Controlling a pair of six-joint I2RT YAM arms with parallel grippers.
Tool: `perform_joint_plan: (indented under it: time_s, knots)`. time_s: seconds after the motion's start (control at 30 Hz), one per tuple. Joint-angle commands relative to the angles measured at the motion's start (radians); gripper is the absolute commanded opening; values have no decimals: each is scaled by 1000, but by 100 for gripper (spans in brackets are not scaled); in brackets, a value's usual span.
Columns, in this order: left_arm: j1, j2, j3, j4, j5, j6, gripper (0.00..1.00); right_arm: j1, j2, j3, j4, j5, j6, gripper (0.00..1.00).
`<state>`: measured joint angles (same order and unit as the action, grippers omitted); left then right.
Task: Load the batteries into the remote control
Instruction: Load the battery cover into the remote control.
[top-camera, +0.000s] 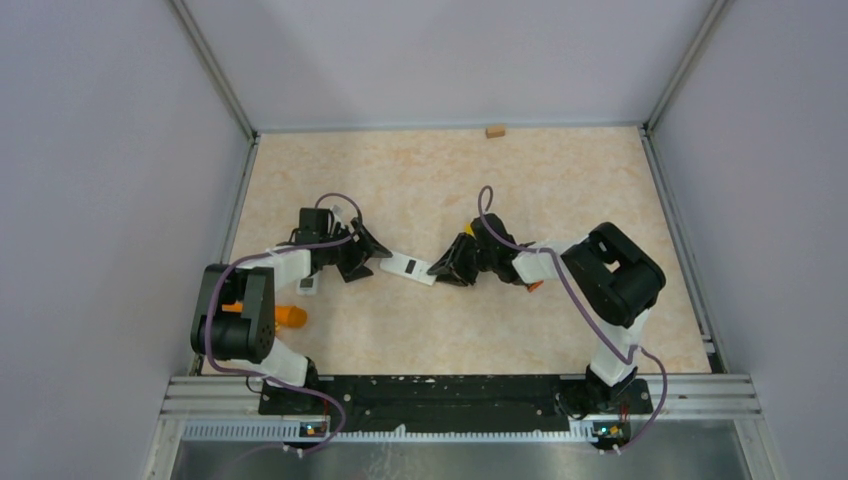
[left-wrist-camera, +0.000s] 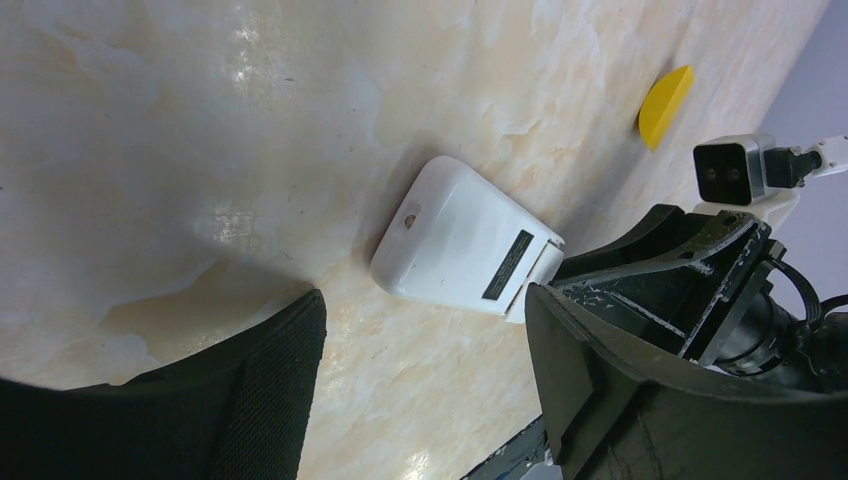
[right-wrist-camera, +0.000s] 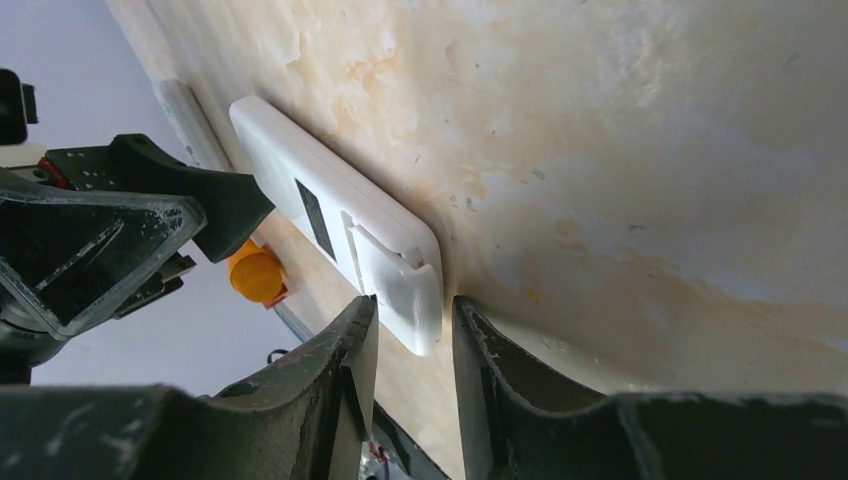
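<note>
The remote control (top-camera: 410, 267) lies back up on the table between my two grippers, slim and white, with a dark label (left-wrist-camera: 507, 265) and a lid (right-wrist-camera: 385, 265) on its back. My left gripper (top-camera: 366, 256) stands wide open just short of one end (left-wrist-camera: 455, 240), nothing between its fingers (left-wrist-camera: 270, 390). My right gripper (right-wrist-camera: 410, 325) stands narrowly open, its fingertips (right-wrist-camera: 358, 335) either side of the remote's other end, with a thin gap showing. The batteries are out of view. A tiny orange thing (top-camera: 535, 286) pokes out under the right arm; what it is I cannot tell.
A larger orange cylinder (top-camera: 290, 316) lies by the left arm's base, also seen past the remote (right-wrist-camera: 255, 272). A small white item (top-camera: 307, 285) sits near it. A yellow piece (left-wrist-camera: 665, 105) lies beside the right gripper. A tan block (top-camera: 494, 131) sits at the far wall.
</note>
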<state>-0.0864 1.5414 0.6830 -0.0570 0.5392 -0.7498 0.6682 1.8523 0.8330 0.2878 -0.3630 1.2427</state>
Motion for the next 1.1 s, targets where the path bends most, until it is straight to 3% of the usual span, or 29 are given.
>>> perform_joint_plan:
  time_s: [0.0,0.17,0.4,0.67,1.07]
  knots:
    - [5,16,19,13,-5,10,76,28,-12,46,-15,28,-34,35]
    - [5,16,18,8,-7,10,77,43,2,47,-18,36,-35,35]
    - [5,21,17,2,-10,8,77,51,-13,3,3,108,-25,19]
    - [6,29,20,2,-14,7,77,79,-33,-36,68,193,-62,8]
    - [5,46,26,-12,-26,15,76,86,-97,-63,99,242,-110,4]
